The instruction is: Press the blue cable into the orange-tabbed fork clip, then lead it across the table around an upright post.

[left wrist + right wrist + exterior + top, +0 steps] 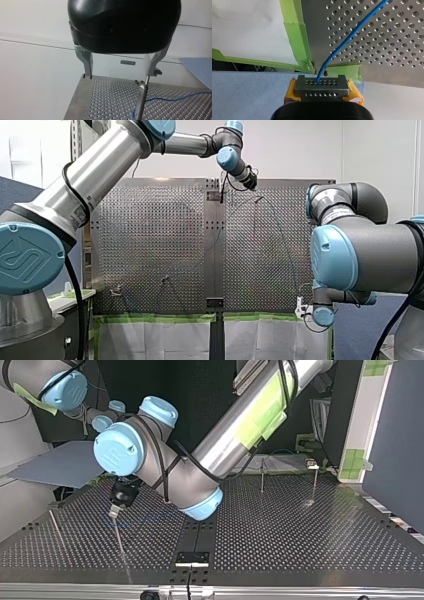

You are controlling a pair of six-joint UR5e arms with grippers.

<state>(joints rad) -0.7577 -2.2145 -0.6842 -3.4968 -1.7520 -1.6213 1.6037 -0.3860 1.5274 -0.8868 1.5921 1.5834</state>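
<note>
Blue cable, end unseen inside right gripper.

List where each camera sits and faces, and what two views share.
Front: behind and above the arms, looking over the perforated table; left arm and right arm show.
Top: across the table, facing the arms; left gripper beside an upright post.
Left wrist: looks past the open left gripper at that post.
Right wrist: looks along the right gripper, shut on the blue cable.
Shared: both wrist views show the blue cable.

Green tape — crumpled at the corner (one flap curled) — borders white sheeting.
</note>
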